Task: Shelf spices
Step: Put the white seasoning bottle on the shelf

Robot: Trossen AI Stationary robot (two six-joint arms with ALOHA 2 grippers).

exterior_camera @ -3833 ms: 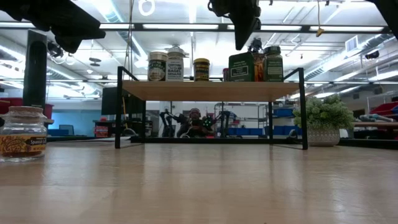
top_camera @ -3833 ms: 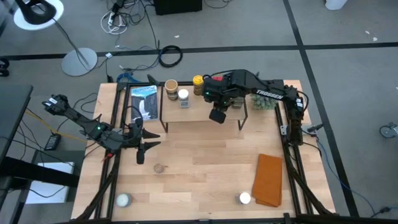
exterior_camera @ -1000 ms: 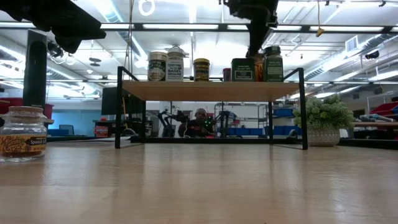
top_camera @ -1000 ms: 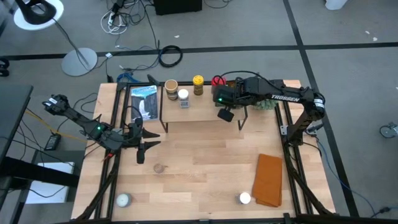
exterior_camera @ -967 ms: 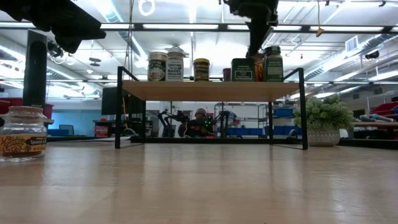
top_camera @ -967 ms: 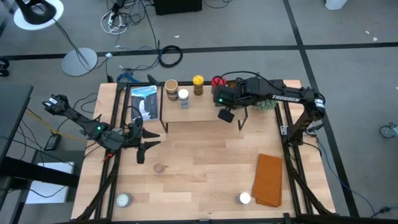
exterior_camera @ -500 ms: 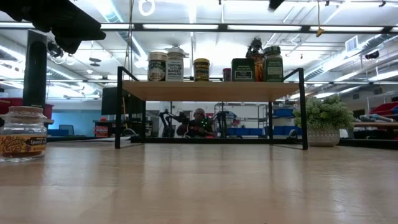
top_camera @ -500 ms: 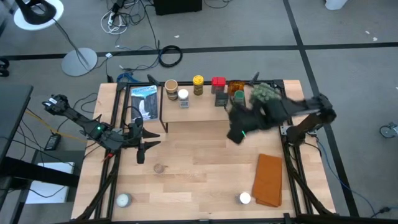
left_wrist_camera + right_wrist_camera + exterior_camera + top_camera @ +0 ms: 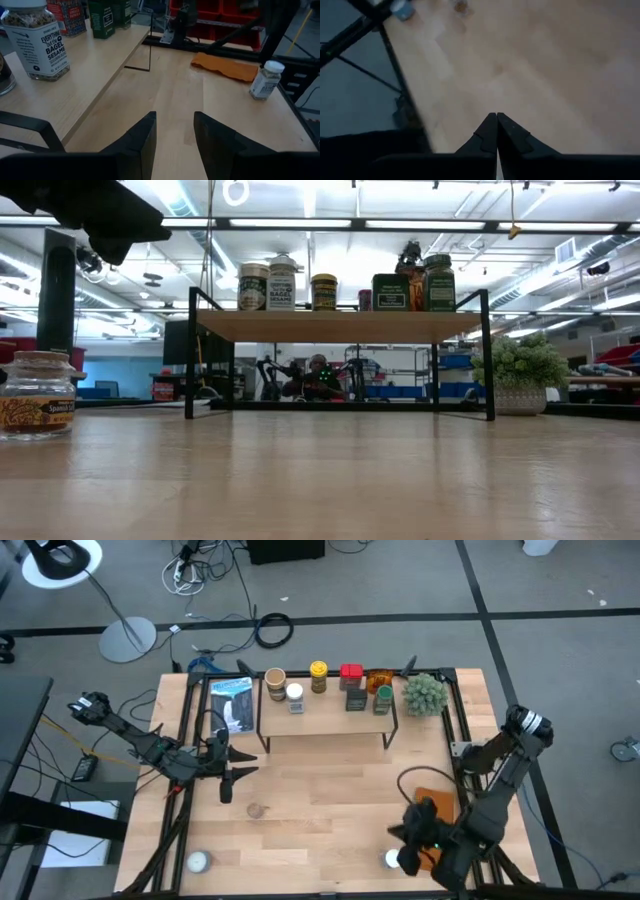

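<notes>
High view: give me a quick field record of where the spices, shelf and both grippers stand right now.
shelf: far side of table, holds a row of spices
on shelf: brown-lid jar, white-lid jar, yellow-lid jar, red box, dark tin, two more jars
off shelf: brown-lid jar near left; white-lid jar near right, beside orange cloth
left gripper: open, over table's left side
right gripper: fingers shut, empty, by the white-lid jar

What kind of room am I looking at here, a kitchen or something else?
Probably a robotics lab or workshop, not a kitchen. Spice jars sit on a small shelf on a wooden table between two robot arms, cables trail on the grey floor, and ceiling strip lights run overhead.
</notes>
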